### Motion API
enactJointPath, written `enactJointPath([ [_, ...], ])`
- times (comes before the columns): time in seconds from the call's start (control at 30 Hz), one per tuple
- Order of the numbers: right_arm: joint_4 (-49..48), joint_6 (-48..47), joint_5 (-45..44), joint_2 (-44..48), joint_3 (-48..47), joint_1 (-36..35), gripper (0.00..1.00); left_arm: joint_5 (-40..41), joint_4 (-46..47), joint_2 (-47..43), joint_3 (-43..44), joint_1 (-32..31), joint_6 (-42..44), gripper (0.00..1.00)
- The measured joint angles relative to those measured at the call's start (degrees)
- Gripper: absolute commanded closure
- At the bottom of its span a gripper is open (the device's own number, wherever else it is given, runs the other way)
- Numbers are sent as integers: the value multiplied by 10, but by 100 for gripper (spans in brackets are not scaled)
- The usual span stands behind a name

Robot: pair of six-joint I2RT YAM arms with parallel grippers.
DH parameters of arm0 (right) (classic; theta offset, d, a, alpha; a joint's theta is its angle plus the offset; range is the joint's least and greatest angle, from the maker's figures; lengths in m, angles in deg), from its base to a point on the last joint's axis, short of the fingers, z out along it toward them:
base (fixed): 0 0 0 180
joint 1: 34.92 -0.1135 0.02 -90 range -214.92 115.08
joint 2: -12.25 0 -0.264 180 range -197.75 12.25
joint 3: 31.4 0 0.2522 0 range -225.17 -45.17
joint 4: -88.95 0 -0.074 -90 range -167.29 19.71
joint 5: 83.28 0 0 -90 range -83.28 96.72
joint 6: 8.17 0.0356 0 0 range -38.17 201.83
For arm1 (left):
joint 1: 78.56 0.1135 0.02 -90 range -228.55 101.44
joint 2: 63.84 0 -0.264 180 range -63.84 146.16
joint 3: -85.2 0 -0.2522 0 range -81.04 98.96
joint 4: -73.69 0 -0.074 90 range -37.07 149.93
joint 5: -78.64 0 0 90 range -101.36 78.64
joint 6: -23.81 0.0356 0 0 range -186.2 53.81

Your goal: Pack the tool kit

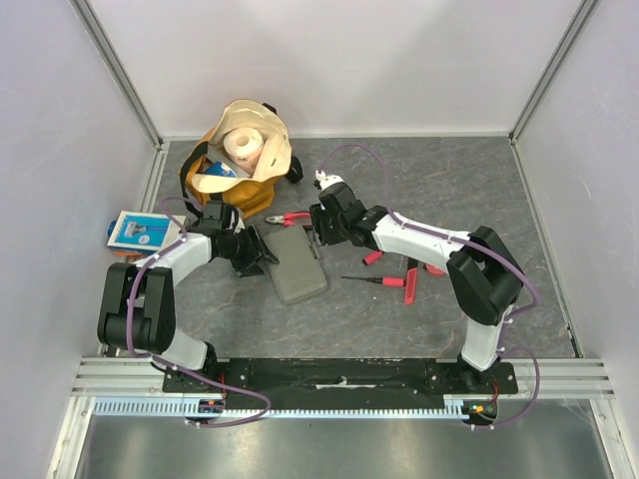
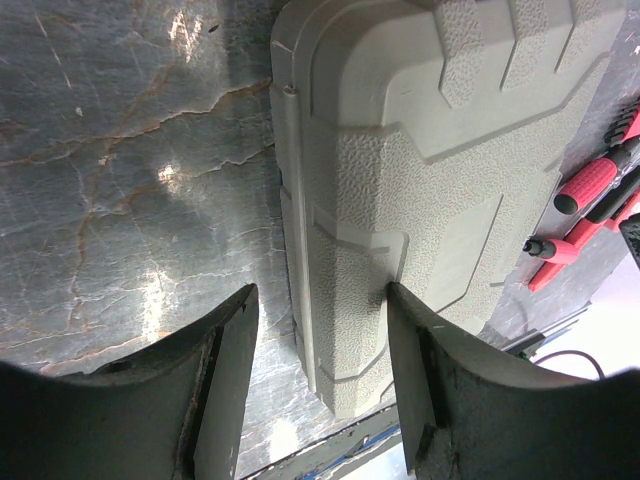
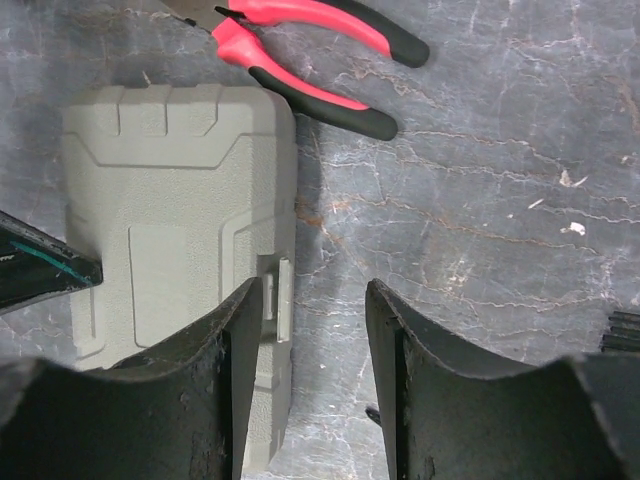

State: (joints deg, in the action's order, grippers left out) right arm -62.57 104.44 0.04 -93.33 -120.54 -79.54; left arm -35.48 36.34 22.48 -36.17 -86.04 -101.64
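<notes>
The grey tool kit case (image 1: 298,265) lies closed and flat on the table between both arms. My left gripper (image 1: 262,257) hangs open over its left long edge; in the left wrist view the case (image 2: 400,150) fills the gap beside my right finger, while the left finger (image 2: 225,385) is over bare table. My right gripper (image 1: 318,233) stands open at the case's right edge, with the latch (image 3: 281,298) next to its left finger (image 3: 215,380). Red-and-black pliers (image 3: 310,50) lie just beyond the case (image 3: 170,220). Red-handled screwdrivers (image 1: 384,280) lie to the right.
A tan-and-yellow bag (image 1: 243,160) holding a paper roll stands at the back left. A blue-and-white packet (image 1: 140,232) lies at the left wall. More red tools (image 1: 411,277) lie under the right arm. Walls close in the table on three sides.
</notes>
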Motion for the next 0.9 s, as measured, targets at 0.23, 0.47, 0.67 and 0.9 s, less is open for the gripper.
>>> enactJointPath([
  [0.23, -5, -8, 42, -3, 0, 0, 52, 0, -1, 1, 1, 0, 0, 41],
  [0.47, -6, -13, 76, -28, 0, 0, 59, -1, -1, 2, 1, 0, 0, 41],
  [0.67, -5, -13, 77, -41, 0, 2, 66, -1, -1, 2, 2, 0, 0, 41],
  [0.9, -5, -12, 78, -44, 0, 1, 75, -1, -1, 2, 2, 0, 0, 41],
])
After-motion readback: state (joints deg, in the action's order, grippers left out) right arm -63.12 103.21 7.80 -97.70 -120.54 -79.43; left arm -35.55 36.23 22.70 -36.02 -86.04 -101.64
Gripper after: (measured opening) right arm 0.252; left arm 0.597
